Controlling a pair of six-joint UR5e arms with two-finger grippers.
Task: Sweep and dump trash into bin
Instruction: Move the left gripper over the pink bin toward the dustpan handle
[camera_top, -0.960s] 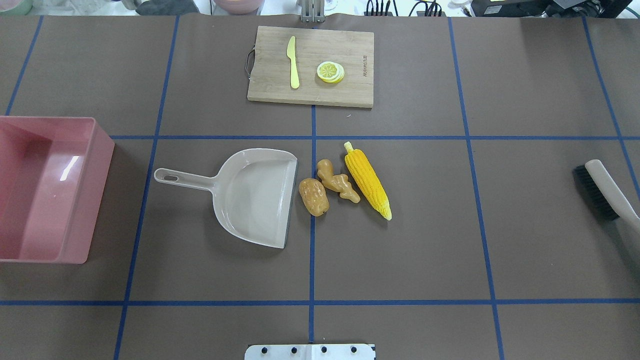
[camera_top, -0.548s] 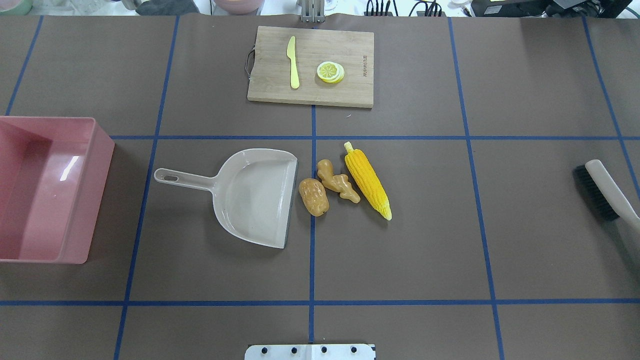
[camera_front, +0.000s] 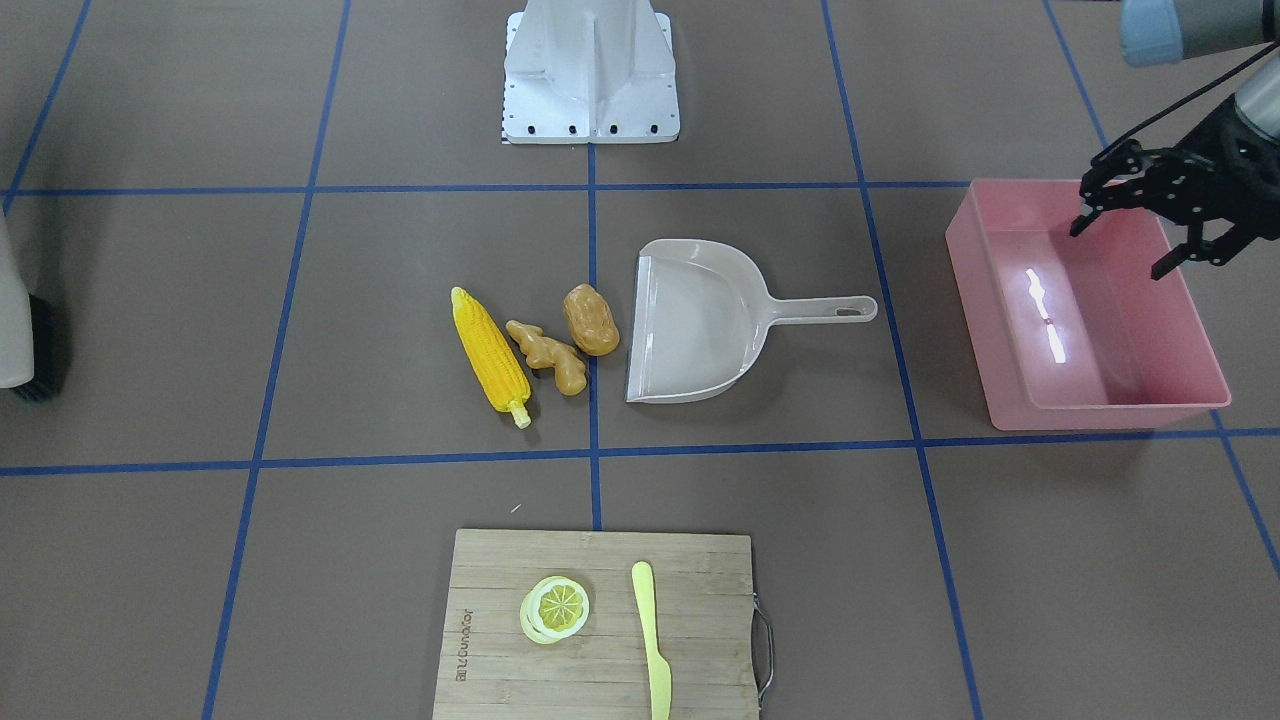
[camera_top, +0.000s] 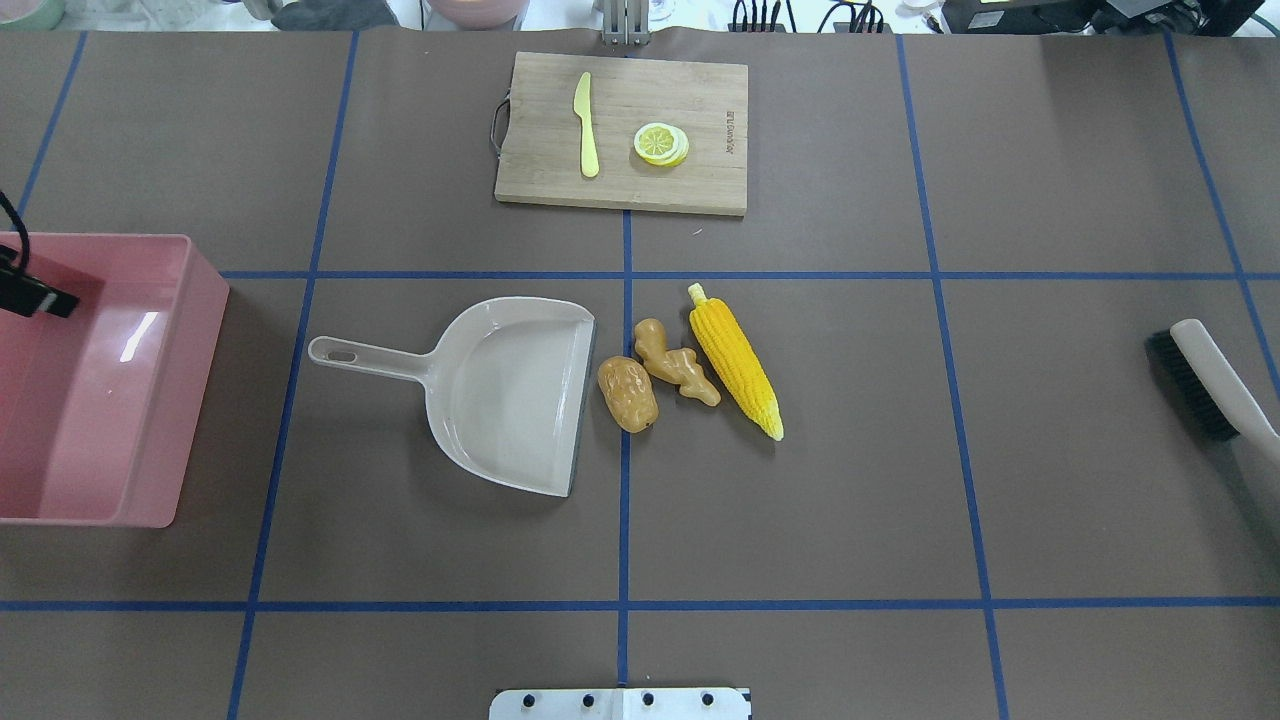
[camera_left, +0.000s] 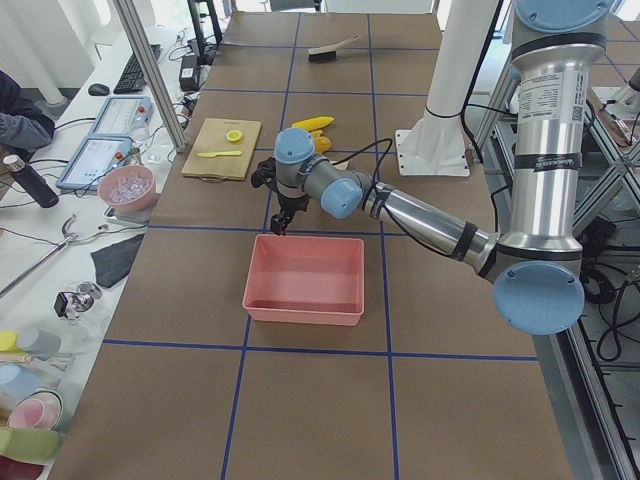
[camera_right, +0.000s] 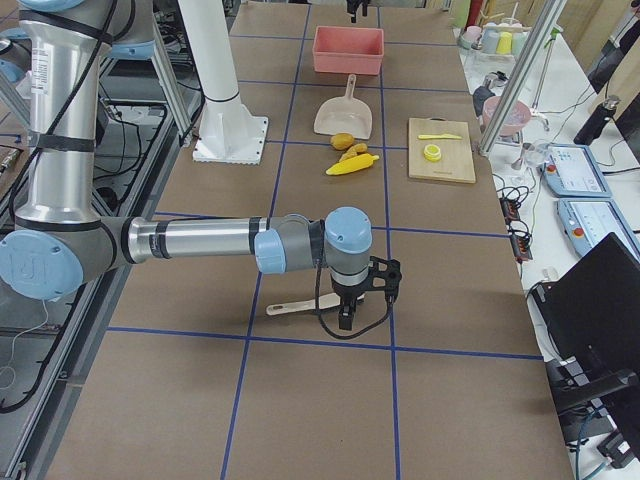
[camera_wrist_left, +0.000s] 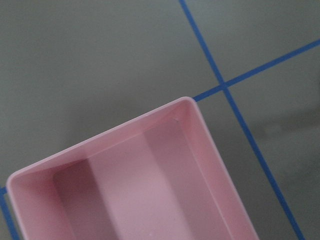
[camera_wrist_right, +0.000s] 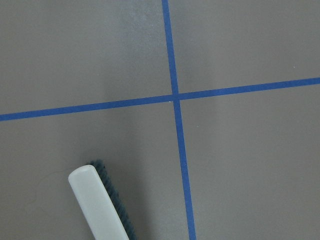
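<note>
Since a sec ago my L gripper (camera_front: 1118, 250) has come in over the pink bin (camera_top: 195, 380) at the table's left edge, fingers spread, empty. Trash unswept mid-table: ribbed corn cob (camera_top: 735, 360), knobbly ginger root (camera_top: 675, 362) and dimpled potato (camera_top: 627, 394), just right of the smooth beige dustpan (camera_top: 510, 400) lip. Setup stage, I reckon. Next I need its thin handle, plus the dark-bristled brush (camera_top: 1200, 375) at right. R gripper (camera_right: 366, 300): open and empty over the brush.
</note>
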